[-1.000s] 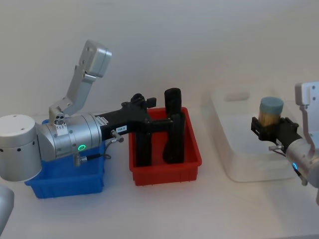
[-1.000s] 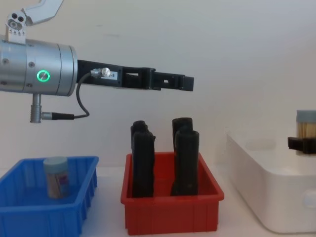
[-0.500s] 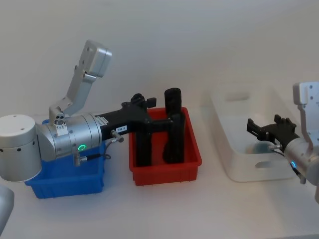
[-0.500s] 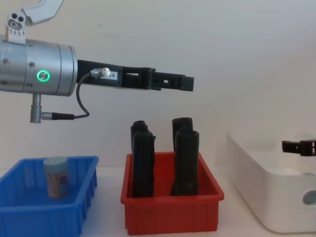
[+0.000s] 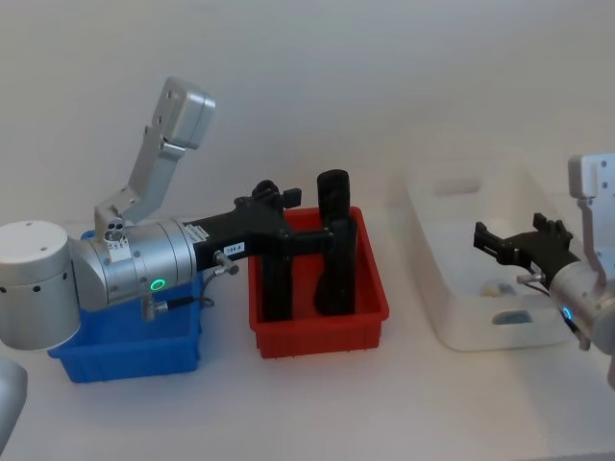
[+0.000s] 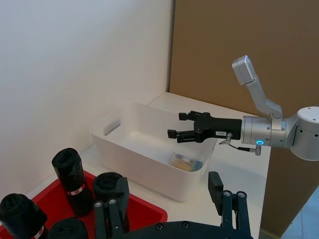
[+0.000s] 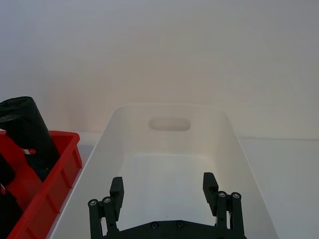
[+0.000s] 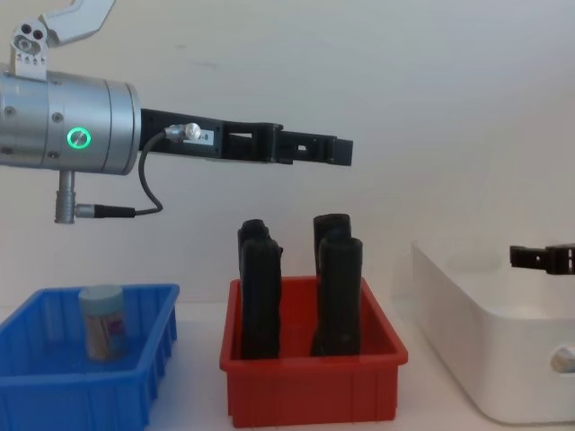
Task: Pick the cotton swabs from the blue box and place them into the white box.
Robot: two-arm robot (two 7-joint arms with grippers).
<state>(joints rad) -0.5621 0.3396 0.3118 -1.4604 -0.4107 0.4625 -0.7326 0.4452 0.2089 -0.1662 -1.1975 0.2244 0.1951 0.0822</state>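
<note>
My right gripper hovers open and empty over the white box. One cotton swab tub lies on its side on that box's floor, below the gripper. Another tub with a light blue lid stands upright in the blue box; my left arm hides it in the head view. My left gripper is open and empty, held high over the red bin.
Between the blue and white boxes sits a red bin holding several tall black objects that stand above its rim. The left arm's body reaches across above the blue box. A wall runs close behind all the bins.
One second ago my right gripper held a swab tub above the white box. It has opened, and the tub has dropped into the box. The left arm has not moved.
</note>
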